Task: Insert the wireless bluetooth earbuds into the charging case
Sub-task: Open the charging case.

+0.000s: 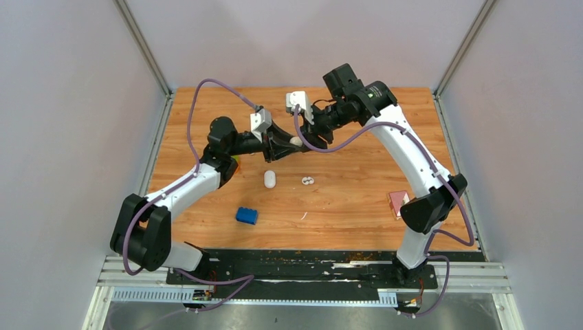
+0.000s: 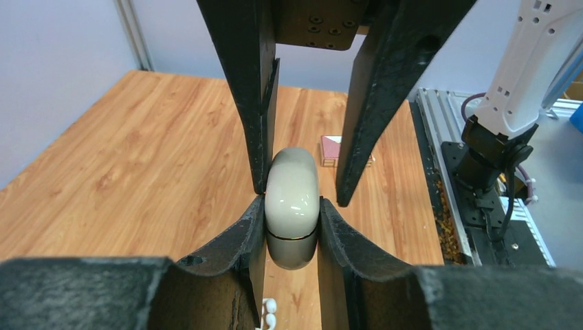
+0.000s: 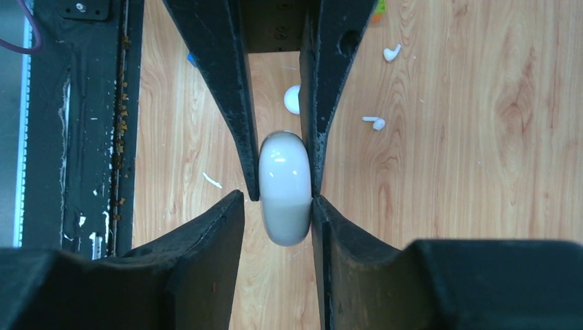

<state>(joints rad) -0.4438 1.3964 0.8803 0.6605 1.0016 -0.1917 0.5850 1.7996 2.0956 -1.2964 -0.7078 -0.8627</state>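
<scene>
A white, closed charging case (image 2: 292,196) is held in the air between both grippers over the table's back middle (image 1: 295,141). My left gripper (image 2: 292,203) is shut on it, with both fingers pressed to its sides. My right gripper (image 3: 275,199) reaches in from the opposite side and stands open around the case (image 3: 283,185). One of its fingers (image 3: 323,220) touches the case and the other stays a gap away. Tiny white earbuds (image 1: 307,181) lie on the wood below. They also show in the left wrist view (image 2: 269,313), and two more lie apart in the right wrist view (image 3: 375,122).
A second white oval object (image 1: 269,179) lies left of the earbuds. A blue toy brick (image 1: 247,215) sits near the front, a pink block (image 1: 397,201) by the right arm, and a small yellow-green item (image 1: 236,161) under the left arm. Walls enclose three sides of the table.
</scene>
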